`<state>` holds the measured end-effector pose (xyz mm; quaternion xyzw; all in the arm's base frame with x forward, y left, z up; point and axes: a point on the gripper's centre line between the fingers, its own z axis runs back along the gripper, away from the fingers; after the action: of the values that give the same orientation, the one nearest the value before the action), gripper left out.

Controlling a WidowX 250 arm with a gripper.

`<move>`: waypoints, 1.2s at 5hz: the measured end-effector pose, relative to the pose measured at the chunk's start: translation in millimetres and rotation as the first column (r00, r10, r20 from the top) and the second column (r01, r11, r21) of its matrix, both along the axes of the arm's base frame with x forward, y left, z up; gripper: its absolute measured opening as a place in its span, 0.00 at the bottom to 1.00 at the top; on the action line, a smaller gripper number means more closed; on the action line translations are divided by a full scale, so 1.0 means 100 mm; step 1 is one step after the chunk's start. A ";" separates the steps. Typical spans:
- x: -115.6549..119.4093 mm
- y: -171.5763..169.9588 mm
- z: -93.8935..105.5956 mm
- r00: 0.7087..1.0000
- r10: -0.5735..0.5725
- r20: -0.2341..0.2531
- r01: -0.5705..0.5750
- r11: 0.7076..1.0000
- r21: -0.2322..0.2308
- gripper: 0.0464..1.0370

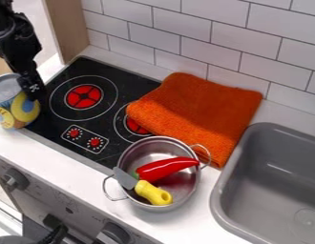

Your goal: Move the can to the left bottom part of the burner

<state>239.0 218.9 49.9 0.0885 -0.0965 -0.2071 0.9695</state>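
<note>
The black gripper [34, 95] hangs down at the left edge of the camera view, against the upper right side of the can [15, 110]. The can is upright, with a blue and yellow label and a silvery top. It overlaps the lower left corner of the black burner plate [93, 124] in the view; whether its base touches the surface, I cannot tell. The plate bears a larger red-centred ring at upper left, a smaller one at right and two printed knobs near the front.
A metal pot [138, 157] holding a red pepper [166, 167] and a yellow-handled knife [152, 191] stands at the burner plate's lower right. An orange towel [198, 112] covers the plate's right part. Farther right is a grey sink [275, 176]; a tiled wall [230, 38] runs behind.
</note>
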 end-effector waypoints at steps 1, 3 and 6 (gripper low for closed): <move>-0.03 0.04 0.00 1.000 -0.006 -0.005 0.006 1.000 0.011 0.96; -0.08 0.10 -0.01 1.000 -0.003 -0.004 0.003 1.000 0.023 0.96; -0.07 -0.02 0.04 1.000 0.004 0.023 -0.003 1.000 -0.013 0.96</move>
<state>232.4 217.2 53.6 0.0847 -0.1090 -0.2037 0.9692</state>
